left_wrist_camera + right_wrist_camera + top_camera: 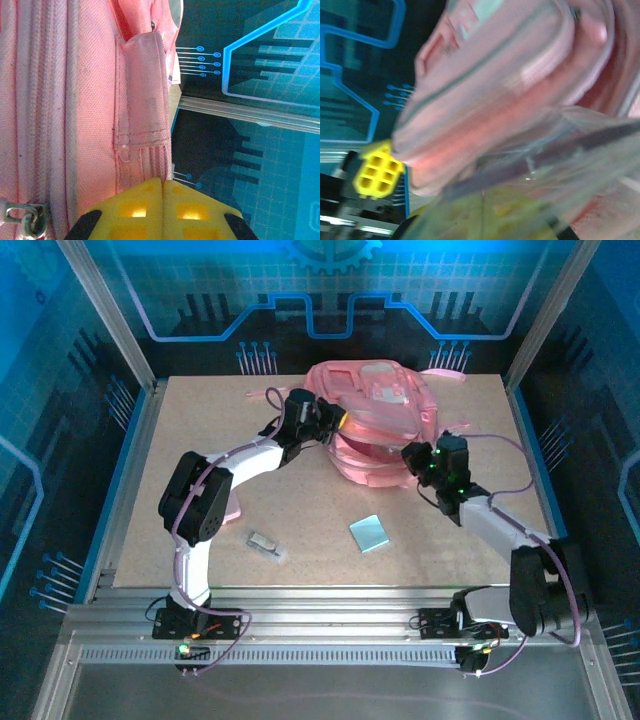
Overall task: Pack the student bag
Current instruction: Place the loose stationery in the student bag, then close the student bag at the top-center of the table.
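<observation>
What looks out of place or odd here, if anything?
Nothing damaged or spilled. The student bag lies slumped, a thin strap trailing off to its left. A pale blue square and a small clear item lie loose on the table, apart from it.

No text, label, brand or number was legible on the pink backpack [375, 425], the backdrop [450, 280] or the surface [200, 430].
</observation>
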Controlling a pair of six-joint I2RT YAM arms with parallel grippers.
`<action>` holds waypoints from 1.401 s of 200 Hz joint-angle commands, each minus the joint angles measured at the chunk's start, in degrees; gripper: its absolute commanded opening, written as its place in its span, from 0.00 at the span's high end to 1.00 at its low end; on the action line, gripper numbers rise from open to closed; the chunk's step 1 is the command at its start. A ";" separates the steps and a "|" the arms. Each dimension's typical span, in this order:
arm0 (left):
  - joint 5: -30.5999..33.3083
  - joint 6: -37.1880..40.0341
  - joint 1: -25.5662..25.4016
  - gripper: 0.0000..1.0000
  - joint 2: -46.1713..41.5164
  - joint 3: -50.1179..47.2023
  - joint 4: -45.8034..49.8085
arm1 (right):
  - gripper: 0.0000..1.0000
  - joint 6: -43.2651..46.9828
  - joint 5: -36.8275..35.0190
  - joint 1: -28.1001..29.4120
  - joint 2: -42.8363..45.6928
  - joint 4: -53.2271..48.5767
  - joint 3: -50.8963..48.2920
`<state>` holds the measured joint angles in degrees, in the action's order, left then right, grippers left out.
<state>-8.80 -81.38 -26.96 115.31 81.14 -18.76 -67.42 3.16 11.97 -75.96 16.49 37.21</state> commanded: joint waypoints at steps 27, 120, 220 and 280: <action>0.12 -1.27 -1.02 1.00 -4.30 0.16 -5.41 | 1.00 -3.41 -2.01 3.94 -4.14 4.31 -2.57; -2.25 -2.06 -4.09 1.00 -8.76 -3.18 -5.49 | 1.00 -25.20 -2.36 5.48 -35.58 27.53 10.57; -2.92 -1.04 -5.03 1.00 -9.20 -5.15 -5.32 | 0.49 -26.90 -10.37 5.02 -42.05 33.38 21.18; -2.18 6.29 -2.99 1.00 -9.95 -8.20 -1.72 | 0.33 -10.58 1.25 2.63 -26.38 12.56 18.86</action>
<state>-11.00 -81.01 -31.33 107.28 74.43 -22.50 -88.60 -0.62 16.29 -110.28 40.56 55.13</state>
